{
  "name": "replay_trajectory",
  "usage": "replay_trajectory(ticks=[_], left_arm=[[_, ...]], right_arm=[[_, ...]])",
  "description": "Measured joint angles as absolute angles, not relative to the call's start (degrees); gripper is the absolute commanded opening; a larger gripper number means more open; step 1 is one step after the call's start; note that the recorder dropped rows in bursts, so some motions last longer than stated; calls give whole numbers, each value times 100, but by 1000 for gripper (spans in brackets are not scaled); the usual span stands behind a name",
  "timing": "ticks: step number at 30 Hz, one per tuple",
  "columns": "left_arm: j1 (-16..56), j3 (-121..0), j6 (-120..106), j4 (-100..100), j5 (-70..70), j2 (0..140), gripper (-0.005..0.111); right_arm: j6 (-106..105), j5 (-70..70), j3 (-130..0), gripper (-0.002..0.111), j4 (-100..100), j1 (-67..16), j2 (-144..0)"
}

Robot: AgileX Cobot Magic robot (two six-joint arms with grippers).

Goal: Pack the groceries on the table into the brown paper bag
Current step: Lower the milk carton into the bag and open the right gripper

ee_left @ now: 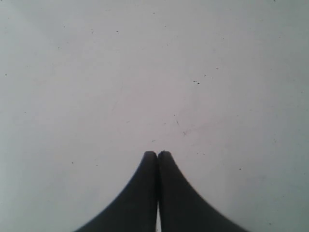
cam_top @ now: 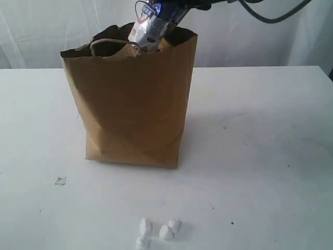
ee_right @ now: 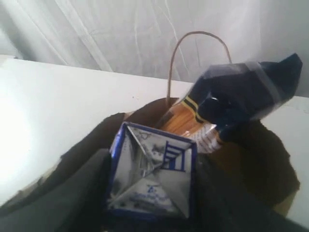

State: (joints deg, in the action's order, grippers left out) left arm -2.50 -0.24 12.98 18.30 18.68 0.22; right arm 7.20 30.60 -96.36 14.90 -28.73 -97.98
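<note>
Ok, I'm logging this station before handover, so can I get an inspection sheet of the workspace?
Surface: white table, speckled.
Job's things: brown paper bag upright; spaghetti packet sticking out of it; small carton at its mouth.
Clutter: white lumps on the table; one small scrap.
Grippers: left gripper shut, empty, over bare table; right gripper shut on the carton.
Cables: dark cable overhead.
Surroundings: white curtain behind.

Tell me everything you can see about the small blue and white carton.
The small blue-white carton is a folded paperboard box, blue-edged, its white end flaps creased and printed in blue. The right arm's dark fingers clamp it from both sides, tilted, at the mouth of the brown paper bag, the spaghetti packet beside it.
</note>
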Motion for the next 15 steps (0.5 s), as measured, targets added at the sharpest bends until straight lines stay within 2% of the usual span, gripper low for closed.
replay_trajectory(ticks=[7,15], left_arm=[[-250,-24,1298,1830,1868,22,0],[-250,-24,1298,1830,1868,22,0]], right_arm=[[-529,2831,-9636,0,2759,-3064,-10120],[-1055,2357,-9636,0,2964,-3356,-10337]])
